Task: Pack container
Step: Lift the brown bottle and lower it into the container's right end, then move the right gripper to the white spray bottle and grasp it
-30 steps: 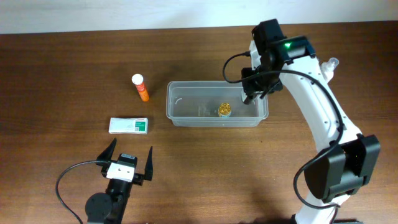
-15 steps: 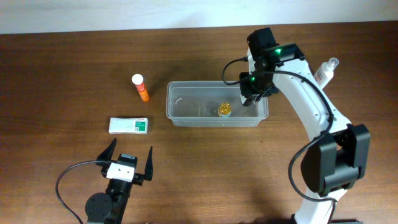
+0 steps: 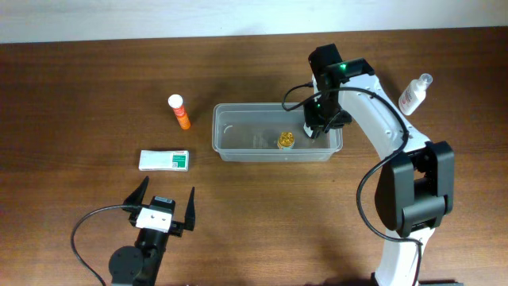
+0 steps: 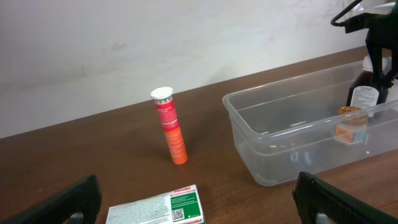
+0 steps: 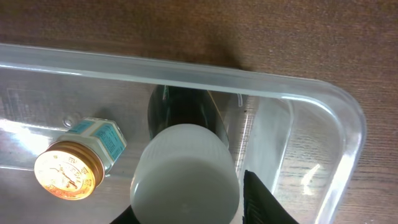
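Observation:
The clear plastic container (image 3: 238,107) lies at the table's middle back. A small jar with a gold lid (image 3: 286,141) stands inside it. My right gripper (image 3: 315,127) is over the container's right end, shut on a dark bottle with a white cap (image 5: 185,174), which reaches down inside the container (image 5: 186,71) next to the jar (image 5: 71,169). My left gripper (image 3: 163,208) is open and empty near the front left. In the left wrist view the container (image 4: 292,124) is at the right, with the dark bottle (image 4: 367,84) in it.
An orange tube with a white cap (image 3: 180,112) stands left of the container. A white-and-green box (image 3: 164,160) lies in front of the tube. A clear spray bottle (image 3: 414,93) lies at the back right, beside the right arm.
My right gripper has moved left and down with the bottle into the container's right end. The spray bottle at the back right has come into full view. The left arm has not moved.

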Available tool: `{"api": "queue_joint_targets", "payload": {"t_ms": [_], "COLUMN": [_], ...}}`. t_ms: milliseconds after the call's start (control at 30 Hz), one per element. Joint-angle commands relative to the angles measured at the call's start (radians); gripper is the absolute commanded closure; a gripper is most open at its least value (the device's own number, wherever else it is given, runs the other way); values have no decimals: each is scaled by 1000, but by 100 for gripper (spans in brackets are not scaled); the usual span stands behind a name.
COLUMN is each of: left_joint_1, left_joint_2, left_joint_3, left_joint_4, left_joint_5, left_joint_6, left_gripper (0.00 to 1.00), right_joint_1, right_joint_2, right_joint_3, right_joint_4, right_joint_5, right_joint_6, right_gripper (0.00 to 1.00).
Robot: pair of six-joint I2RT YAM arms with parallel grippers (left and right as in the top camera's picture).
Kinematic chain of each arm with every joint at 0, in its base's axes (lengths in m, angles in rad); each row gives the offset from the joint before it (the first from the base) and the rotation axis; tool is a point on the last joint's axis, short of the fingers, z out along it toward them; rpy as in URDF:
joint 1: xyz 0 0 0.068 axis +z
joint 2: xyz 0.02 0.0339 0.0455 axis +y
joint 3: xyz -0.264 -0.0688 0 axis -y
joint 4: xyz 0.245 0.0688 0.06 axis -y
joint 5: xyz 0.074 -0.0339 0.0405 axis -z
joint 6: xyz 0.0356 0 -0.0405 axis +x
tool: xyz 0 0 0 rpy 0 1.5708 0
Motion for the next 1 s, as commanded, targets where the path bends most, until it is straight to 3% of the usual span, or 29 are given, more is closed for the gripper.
{"api": "queue_joint_targets", "payload": {"t_ms": [0, 267, 567, 700, 800, 967], "left_joint_1": [5, 5, 5, 5, 5, 5], "left_joint_2": [-7, -7, -7, -7, -7, -7], "left_joint_3": [-2, -2, -2, -2, -2, -2], "left_joint_4": [-5, -5, -5, -5, -5, -5], "left_joint_5": [-7, -7, -7, -7, -7, -7], "left_joint_6": [16, 16, 16, 16, 16, 16], "left_gripper": [1, 1, 1, 1, 1, 1], "right_joint_1": [1, 0, -26, -125, -244, -451], "right_joint_2": [9, 5, 5, 5, 5, 22], "right_joint_3": [-3, 63, 424, 596, 649, 628], "right_joint_4": [8, -43, -298, -361, -364, -344], "right_joint_5": [19, 67, 161, 180, 176, -10], "right_joint_6": [11, 12, 11, 12, 11, -127], "right_gripper": [69, 61, 60, 51, 37, 34]}}
